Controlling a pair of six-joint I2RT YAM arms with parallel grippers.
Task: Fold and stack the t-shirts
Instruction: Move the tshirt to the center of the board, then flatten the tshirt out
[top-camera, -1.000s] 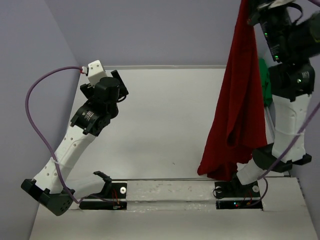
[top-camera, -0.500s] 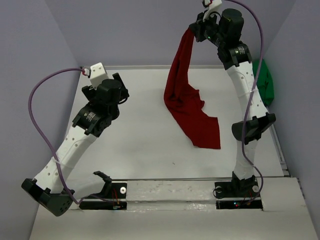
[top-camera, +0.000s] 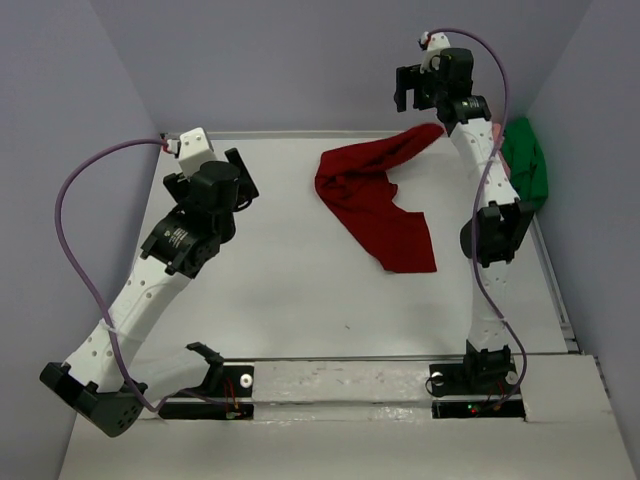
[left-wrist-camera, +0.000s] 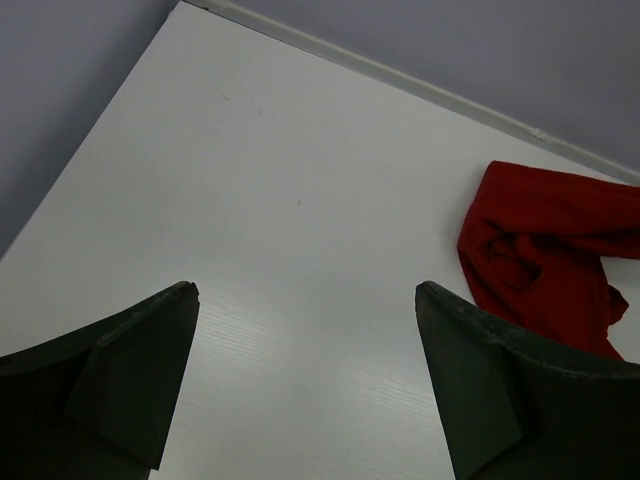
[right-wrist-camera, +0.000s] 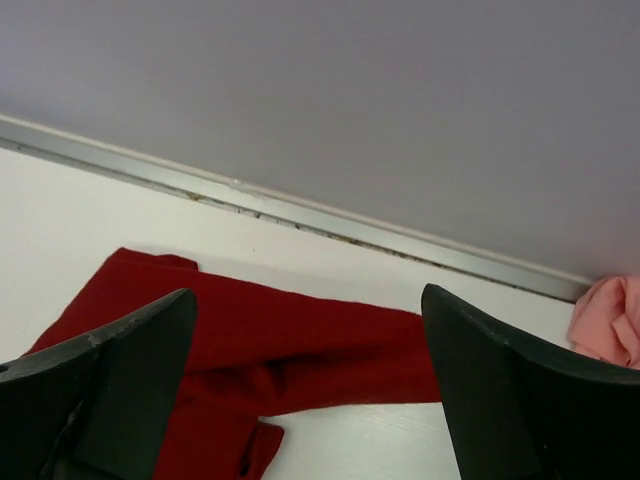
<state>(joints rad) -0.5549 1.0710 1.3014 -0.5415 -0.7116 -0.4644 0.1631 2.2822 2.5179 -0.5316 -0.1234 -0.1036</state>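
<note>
The dark red t-shirt (top-camera: 375, 200) lies crumpled on the table's back middle part, one end stretching toward the back wall. My right gripper (top-camera: 405, 90) hangs above that end, open and empty; in the right wrist view the red t-shirt (right-wrist-camera: 280, 340) lies below the spread right gripper (right-wrist-camera: 306, 292). The bright green t-shirt (top-camera: 525, 165) is bunched at the far right edge, with a bit of the pale pink t-shirt (top-camera: 495, 130) beside it, also showing in the right wrist view (right-wrist-camera: 610, 320). My left gripper (top-camera: 240, 172) stands open over bare table at the left (left-wrist-camera: 305, 290), the red t-shirt (left-wrist-camera: 545, 250) off to its right.
The white table (top-camera: 290, 280) meets a grey wall at the back (top-camera: 300, 60) and walls at both sides. A purple cable (top-camera: 75, 190) loops off the left arm. The arm bases stand on a rail (top-camera: 340, 385) at the near edge.
My right gripper swung left and back with the red t-shirt hanging from it, then opened. The shirt dropped and now lies on the table. The left arm stayed nearly still.
</note>
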